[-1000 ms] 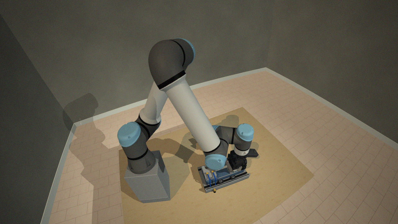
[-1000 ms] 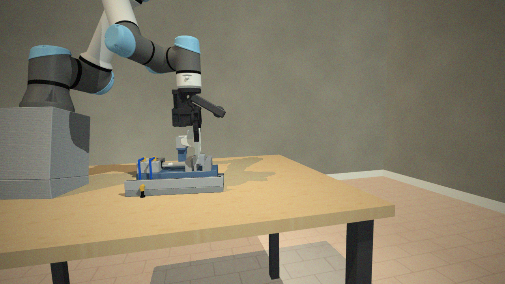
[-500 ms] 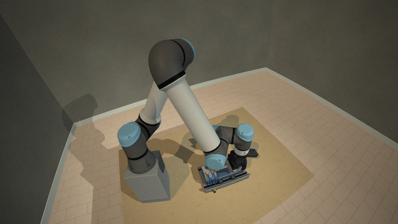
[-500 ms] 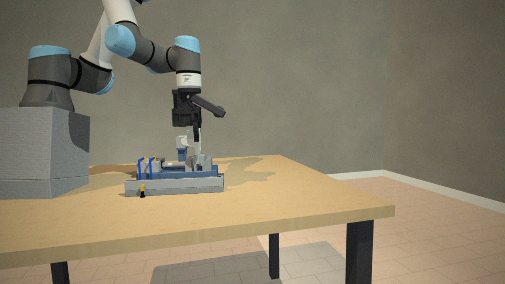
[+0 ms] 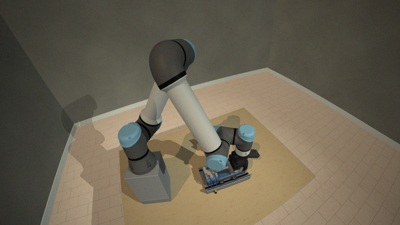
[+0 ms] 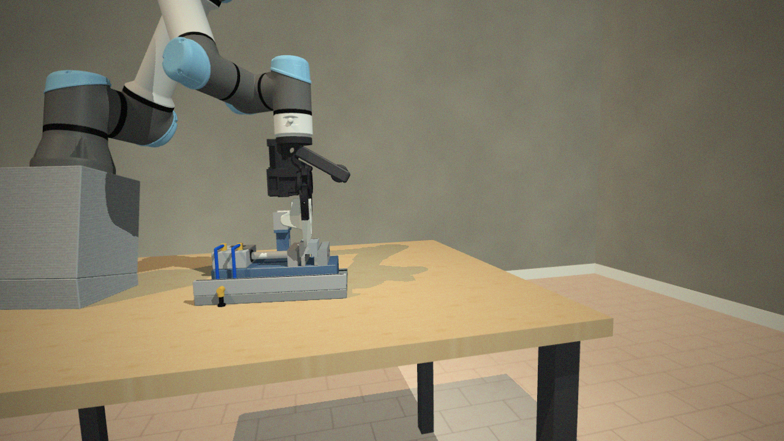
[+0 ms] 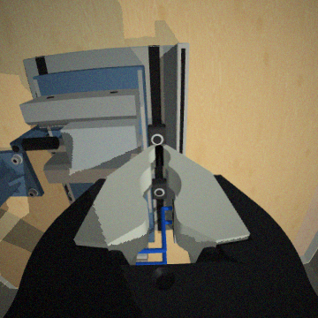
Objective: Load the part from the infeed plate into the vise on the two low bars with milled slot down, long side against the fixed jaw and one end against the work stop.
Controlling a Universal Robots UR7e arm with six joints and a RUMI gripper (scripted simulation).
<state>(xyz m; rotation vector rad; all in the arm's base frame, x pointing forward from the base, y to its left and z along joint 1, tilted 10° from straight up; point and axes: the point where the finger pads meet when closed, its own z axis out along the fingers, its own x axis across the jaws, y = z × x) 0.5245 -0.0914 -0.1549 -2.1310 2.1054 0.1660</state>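
Note:
The part [image 7: 103,141] [image 6: 313,247], a light grey block, lies between the vise jaws, long side along the fixed jaw [image 7: 81,109] [image 6: 324,253]. It looks against that jaw or very near it. Its left end in the wrist view is at the black work stop [image 7: 40,143]; contact cannot be told. No slot shows on its upper face; its underside and the low bars are hidden. The moving jaw [image 7: 62,175] [image 6: 294,255] stands apart on the rod side. My gripper [image 7: 159,147] [image 6: 307,239] is shut and empty, its tips low beside the part's end away from the stop.
The air cylinder [image 6: 236,257] with blue hoses [image 6: 234,266] [image 7: 165,236] is on the robot-base side. A grey rail [image 6: 274,286] [image 7: 185,102] runs along the vise. A blue stand [image 6: 282,241] with a grey block on top rises behind.

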